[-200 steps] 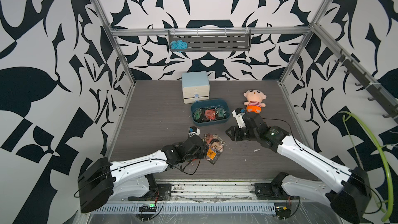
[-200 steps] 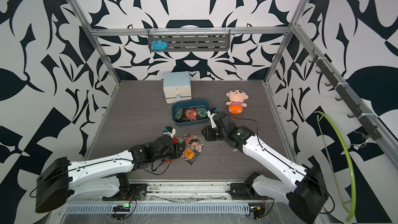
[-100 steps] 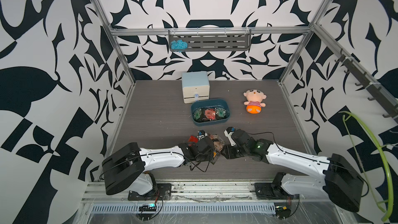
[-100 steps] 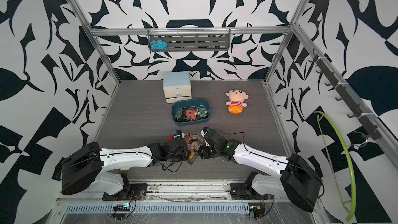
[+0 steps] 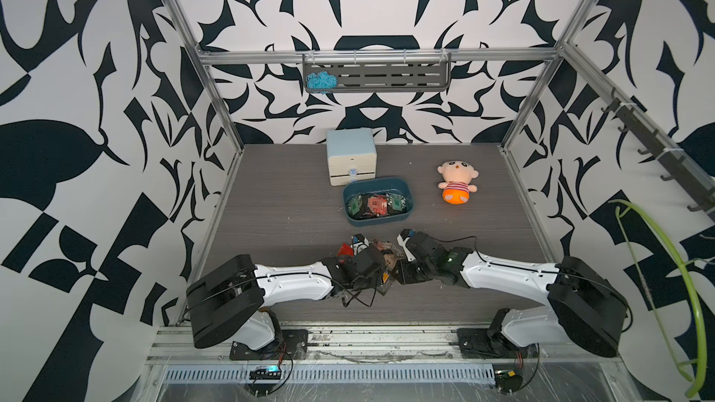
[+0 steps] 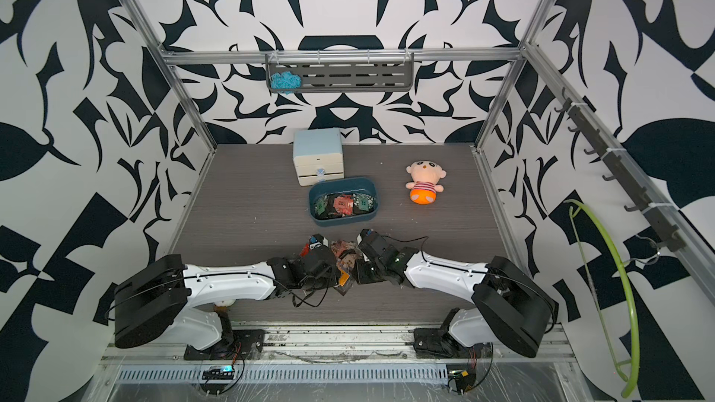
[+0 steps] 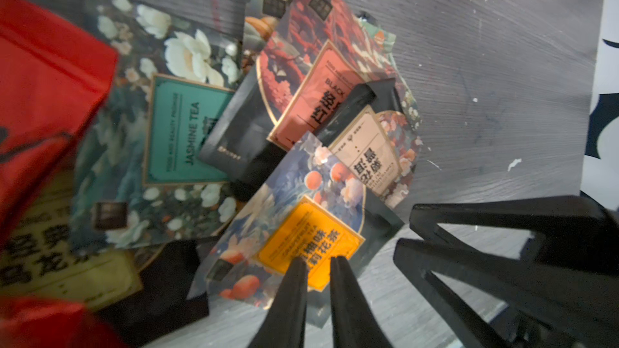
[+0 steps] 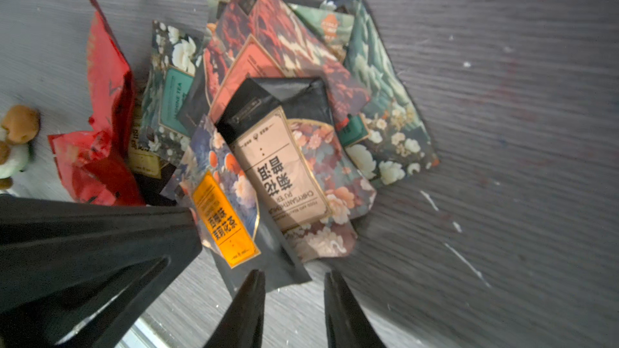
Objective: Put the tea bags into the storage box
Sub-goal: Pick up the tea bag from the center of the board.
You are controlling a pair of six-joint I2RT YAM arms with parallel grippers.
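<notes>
Right wrist view: right tool (image 8: 294,274) gaping, visible in top views.

Dark grey wood-grain table (image 5: 271,195). Towards the back, a pale blue drawer cabinet (image 5: 351,156), with a teal box (image 5: 377,222) just in front and a doll (image 5: 456,185) well apart. Near the front edge, tea bags (image 8: 268,148) overlapping in a loose heap.

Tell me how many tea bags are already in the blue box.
3 visible in the box: a green-labelled bag at its left end, a red bag in the middle, a second green-labelled bag at its right end. More may lie hidden underneath.
</notes>
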